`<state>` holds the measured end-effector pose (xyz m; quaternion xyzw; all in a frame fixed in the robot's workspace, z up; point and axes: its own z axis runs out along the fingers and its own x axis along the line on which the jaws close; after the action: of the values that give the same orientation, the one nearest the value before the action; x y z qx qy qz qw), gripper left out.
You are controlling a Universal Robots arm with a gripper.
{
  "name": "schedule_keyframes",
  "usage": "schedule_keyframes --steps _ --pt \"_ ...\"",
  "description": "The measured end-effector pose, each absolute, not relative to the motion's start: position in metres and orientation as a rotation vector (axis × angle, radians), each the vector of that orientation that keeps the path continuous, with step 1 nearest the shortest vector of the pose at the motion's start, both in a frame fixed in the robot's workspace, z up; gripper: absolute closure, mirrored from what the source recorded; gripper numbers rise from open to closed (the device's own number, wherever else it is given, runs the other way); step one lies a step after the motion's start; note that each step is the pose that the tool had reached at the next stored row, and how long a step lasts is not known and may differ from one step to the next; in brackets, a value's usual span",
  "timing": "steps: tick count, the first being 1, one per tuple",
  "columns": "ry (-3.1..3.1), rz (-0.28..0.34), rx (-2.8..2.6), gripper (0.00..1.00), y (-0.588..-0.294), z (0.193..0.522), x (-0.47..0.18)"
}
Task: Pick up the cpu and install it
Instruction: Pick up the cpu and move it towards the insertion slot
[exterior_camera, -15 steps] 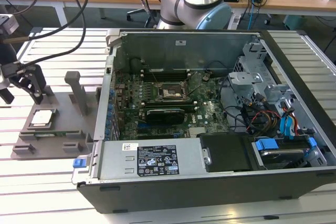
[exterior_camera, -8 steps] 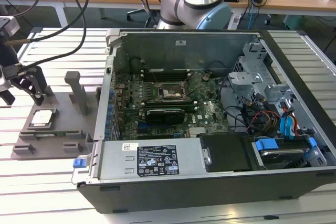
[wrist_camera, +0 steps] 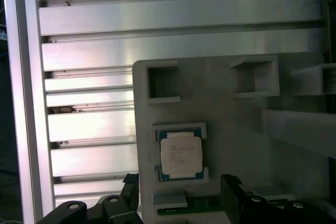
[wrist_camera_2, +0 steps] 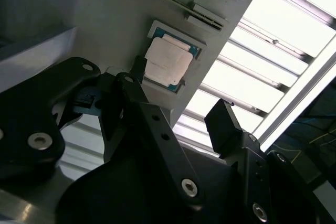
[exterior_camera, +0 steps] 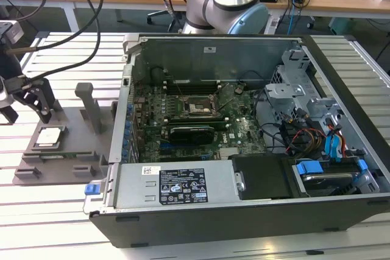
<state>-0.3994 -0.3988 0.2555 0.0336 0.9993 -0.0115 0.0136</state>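
Tool: the tool (exterior_camera: 27, 112) is spread wide and empty; it hangs over the end of the tray (exterior_camera: 79, 123) at the exterior view's left; it touches nothing that I can see
Cpu: the cpu (exterior_camera: 49, 137) lies flat, metal top up, in a shallow recess of the tray; not lifted; well apart from the socket (exterior_camera: 195, 109)
Tool to cpu: in the first wrist view the cpu (wrist_camera: 180, 155) lies just ahead of the gap between the two fingers (wrist_camera: 233, 192), roughly on its middle line; the gap looks wider than the chip; in the second wrist view the cpu (wrist_camera_2: 168, 62) sits beyond the fingertips, one finger (wrist_camera_2: 152, 124) nearer its corner than the other; tool and chip are apart
Axis: the chip is square, so it has no long axis; its edges run true to the tray's edges and, by the first wrist view, about square to the line across the fingers
In the way: raised lips hug the recess at its corners; a green strip (wrist_camera: 184, 208) lies in the tray beside the chip; a post (exterior_camera: 90, 105) stands on the tray toward the case (exterior_camera: 244, 217), beside the chip, not over it
Around: the case lies open on the slatted desk (exterior_camera: 55, 47), at the exterior view's right of the tray; the socket sits mid-board inside it
Stage: by my reckoning the approach to the grasp; nothing installed yet
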Motion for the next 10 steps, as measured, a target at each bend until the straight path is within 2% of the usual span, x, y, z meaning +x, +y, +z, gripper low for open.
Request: schedule_keyframes --steps 10 --pt "3.112 -0.036 0.105 0.28 -0.3988 0.2514 -0.3993"
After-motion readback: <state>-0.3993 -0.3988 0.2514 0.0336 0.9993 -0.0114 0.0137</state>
